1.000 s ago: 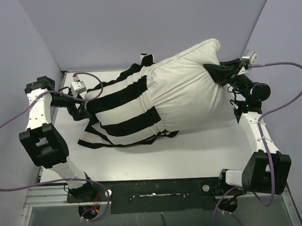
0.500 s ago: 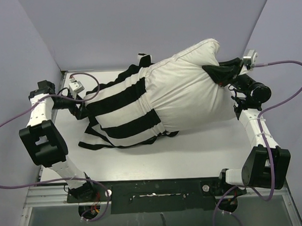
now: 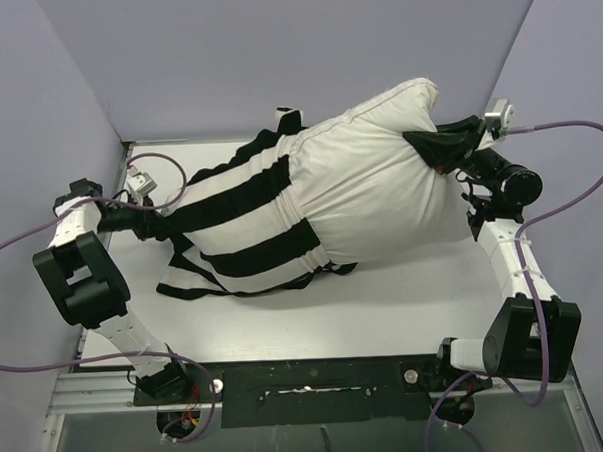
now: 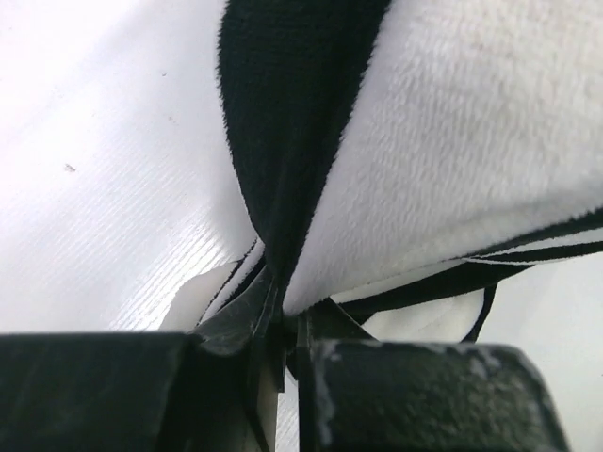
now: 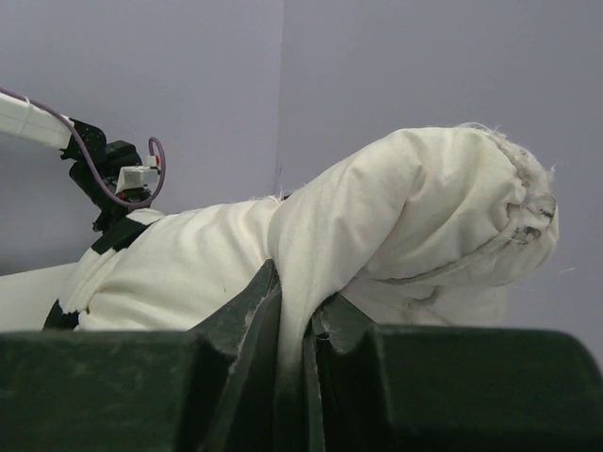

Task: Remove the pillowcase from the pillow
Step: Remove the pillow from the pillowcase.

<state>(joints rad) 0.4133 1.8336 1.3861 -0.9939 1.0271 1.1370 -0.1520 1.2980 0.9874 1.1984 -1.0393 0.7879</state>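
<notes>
At the left of the table [image 3: 385, 302], the left claw [image 4: 283, 320] is pressed together on a pinched fold of the pillowcase [image 3: 241, 224], black stripe and white stripe gathered into the bite. The wrist view is too close to show how deep that fold sits between the tips, so it may be only a thin edge. If it is, a pull to the left would probably strip the plush fabric out of the claw and leave the cover where it lies.

The pillowcase covers the left half of the pillow [image 3: 370, 183], its rim smooth across the middle, with its loose end trailing on the table toward the near left. That rim is the next risk: the plump filling could jam against the rim, so the pull drags the whole bundle leftward instead of sliding the cover off.

The bare right half of the pillow rises toward the far right corner, where the right claw [image 5: 297, 320] is clamped on a fold of its white fabric. That anchor holds a small pinch only. A hard tug from the left could tear it free, or strain the seam at the puckered end.
</notes>
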